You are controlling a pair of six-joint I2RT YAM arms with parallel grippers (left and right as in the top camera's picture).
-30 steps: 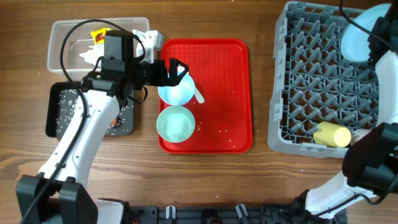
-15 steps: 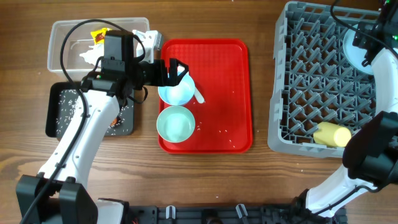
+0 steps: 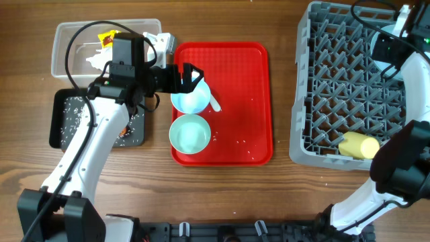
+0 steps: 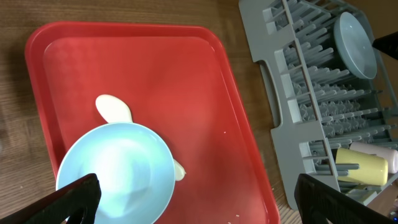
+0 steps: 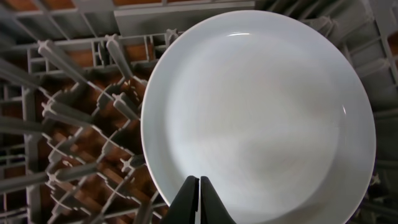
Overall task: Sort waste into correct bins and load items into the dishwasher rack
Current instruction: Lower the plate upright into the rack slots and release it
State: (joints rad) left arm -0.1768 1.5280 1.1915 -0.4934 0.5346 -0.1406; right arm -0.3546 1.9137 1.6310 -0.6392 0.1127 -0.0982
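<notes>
Over the grey plastic peg rack (image 3: 336, 87), right pincer (image 5: 199, 182), pressed together, points at the round light blue plate (image 5: 261, 112); left pincer (image 3: 193, 76) hangs spread above a light blue bowl (image 4: 118, 168).

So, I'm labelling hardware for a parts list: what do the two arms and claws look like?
The left arm and right arm have white shells between bulky black joints. Black cables loop over both. The left claw is black and blocky; the right claw has thin, black, tapering fingers.
</notes>
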